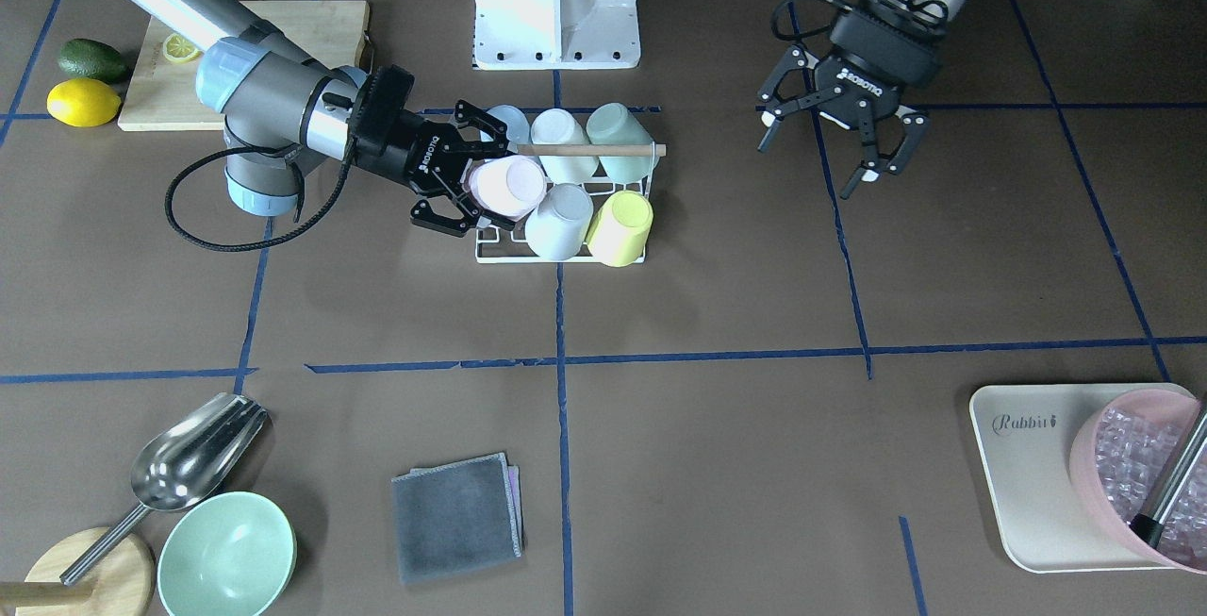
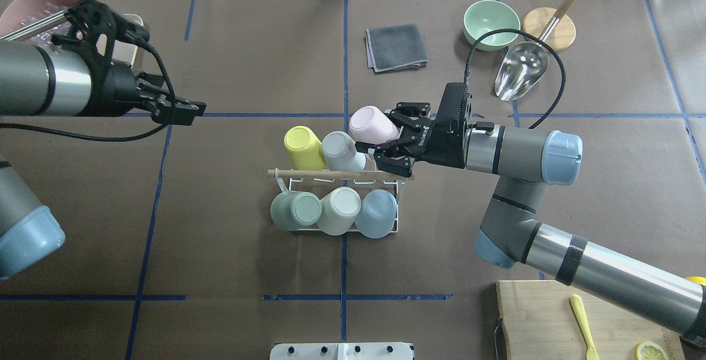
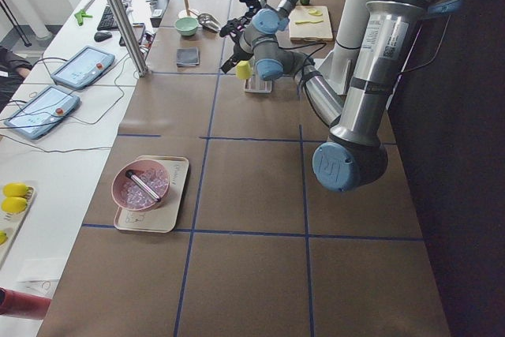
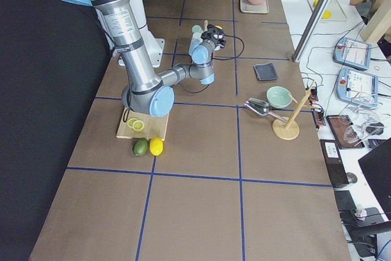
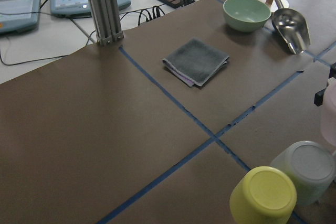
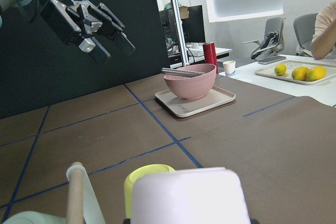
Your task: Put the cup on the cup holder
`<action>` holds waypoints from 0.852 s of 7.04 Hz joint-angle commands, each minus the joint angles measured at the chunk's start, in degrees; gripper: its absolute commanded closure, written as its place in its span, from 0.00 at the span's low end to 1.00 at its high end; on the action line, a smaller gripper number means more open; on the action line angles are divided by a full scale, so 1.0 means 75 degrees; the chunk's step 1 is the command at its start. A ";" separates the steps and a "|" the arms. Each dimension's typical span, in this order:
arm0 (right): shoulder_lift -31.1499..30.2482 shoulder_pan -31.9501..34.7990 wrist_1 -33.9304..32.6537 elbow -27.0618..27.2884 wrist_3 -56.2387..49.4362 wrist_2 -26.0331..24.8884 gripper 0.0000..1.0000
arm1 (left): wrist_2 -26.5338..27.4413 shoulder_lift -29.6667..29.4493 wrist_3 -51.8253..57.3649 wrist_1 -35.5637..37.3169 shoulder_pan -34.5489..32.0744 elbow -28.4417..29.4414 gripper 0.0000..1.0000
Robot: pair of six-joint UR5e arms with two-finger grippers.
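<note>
My right gripper [image 2: 379, 149] is clamped on the pink cup [image 2: 373, 123], jaws pinching it near the rim end. The cup hangs tilted, closed base pointing up and away from me, mouth down toward the cup holder [image 2: 331, 174].

Holder stands mid tabletop [image 2: 220, 227], and five cups already sit on it upside down. Near row: green [image 2: 295, 210], white [image 2: 339, 210], blue [image 2: 376, 212]. Far row: yellow [image 2: 302, 148] and grey [image 2: 342, 150]. The far row's end place on my right is the only one not filled, and the pink cup is over that corner, touching or just beside the grey cup.

Key relation: the free prong lies just below and slightly nearer me than the cup mouth. The cup's long axis leans off vertical, so I judge it needs tipping upright and lowering for the mouth to go over the prong. The prong itself is hidden under cup and fingers, so it's possibly already partly on; I can't confirm.

My left gripper [image 1: 818, 161] hangs with fingers apart, holding nothing, well apart from the holder. The right arm is the nearer one, and this is its job.

Risk: the rim catching the wooden rod or nudging the grey cup.
</note>
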 commanded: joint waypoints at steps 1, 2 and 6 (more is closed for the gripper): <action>-0.0014 -0.0038 0.0021 0.0003 0.0023 0.0014 0.77 | -0.1560 0.0176 0.0002 0.1320 -0.1494 0.0325 0.00; -0.0038 -0.0027 0.0044 0.0003 0.0058 0.0026 0.71 | -0.2180 0.0213 0.0037 0.2055 -0.2128 0.0663 0.00; -0.0167 0.0009 0.0009 0.0085 0.0117 0.0073 0.00 | -0.2667 0.1004 0.1470 0.3598 -0.3490 0.1475 0.00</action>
